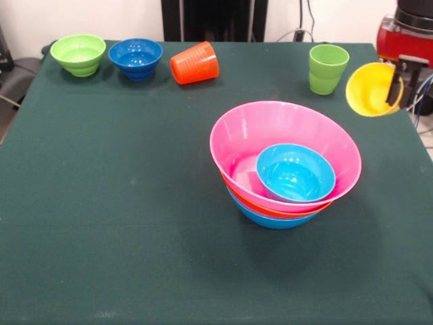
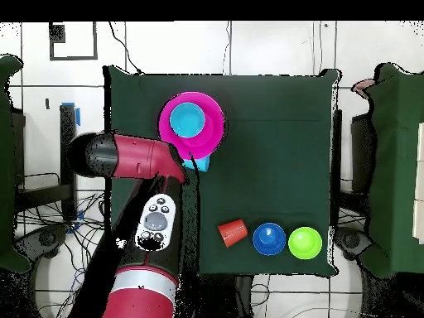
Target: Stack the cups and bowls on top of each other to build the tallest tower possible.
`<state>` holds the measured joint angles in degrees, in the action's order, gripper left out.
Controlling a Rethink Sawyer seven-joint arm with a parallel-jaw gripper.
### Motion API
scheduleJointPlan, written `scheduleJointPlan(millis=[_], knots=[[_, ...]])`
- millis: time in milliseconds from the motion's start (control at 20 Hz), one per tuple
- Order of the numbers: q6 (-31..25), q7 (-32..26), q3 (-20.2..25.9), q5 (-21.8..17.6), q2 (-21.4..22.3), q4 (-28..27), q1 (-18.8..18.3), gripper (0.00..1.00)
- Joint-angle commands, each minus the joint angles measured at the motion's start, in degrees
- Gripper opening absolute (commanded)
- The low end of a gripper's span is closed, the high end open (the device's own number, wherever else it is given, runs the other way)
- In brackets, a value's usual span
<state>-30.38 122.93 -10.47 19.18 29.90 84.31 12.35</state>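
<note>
My gripper (image 1: pixel 398 88) is at the table's right edge, shut on the rim of the yellow cup (image 1: pixel 369 89), which hangs tilted with its mouth toward the camera. The light green cup (image 1: pixel 327 68) stands upright just left of it. The orange ribbed cup (image 1: pixel 195 63) lies on its side at the back. The tower (image 1: pixel 284 145) is the pink bowl nested on the orange and blue bowls, with the small cyan bowl (image 1: pixel 295 173) inside. In the overhead view the arm (image 2: pixel 124 157) hides the gripper and both of these cups; the tower (image 2: pixel 214 124) shows beside it.
A small light green bowl (image 1: pixel 78 54) and a small dark blue bowl (image 1: pixel 136 58) stand at the back left of the green table (image 1: pixel 101 203), next to the orange cup. They also show in the overhead view: green bowl (image 2: pixel 305 243), blue bowl (image 2: pixel 269 238), orange cup (image 2: pixel 233 233).
</note>
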Motion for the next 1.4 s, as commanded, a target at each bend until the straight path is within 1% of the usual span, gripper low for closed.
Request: scheduleJointPlan(millis=[50,250,450,650,750,900,1050,1250,1400], knots=[[1.43,3.25,9.26,0.12,3.48,9.38,-1.49,0.0],[2.43,3.61,9.73,-0.3,4.09,10.52,-1.89,0.0],[4.73,3.36,10.54,-0.83,3.85,11.64,-2.76,0.0],[6.43,2.01,10.56,-2.41,3.84,12.46,-3.95,0.0],[5.08,-0.06,9.75,-4.16,3.83,11.75,-4.7,0.0],[3.19,-5.35,10.97,-6.57,3.64,11.41,-8.09,0.0],[1.14,-8.25,12.19,-8.58,3.61,10.63,-11.02,0.0],[-4.81,-9.22,12.61,-11.34,2.38,5.07,-13.14,0.0],[-9.22,-8.49,13.63,-12.02,1.92,1.82,-14.44,0.0]])
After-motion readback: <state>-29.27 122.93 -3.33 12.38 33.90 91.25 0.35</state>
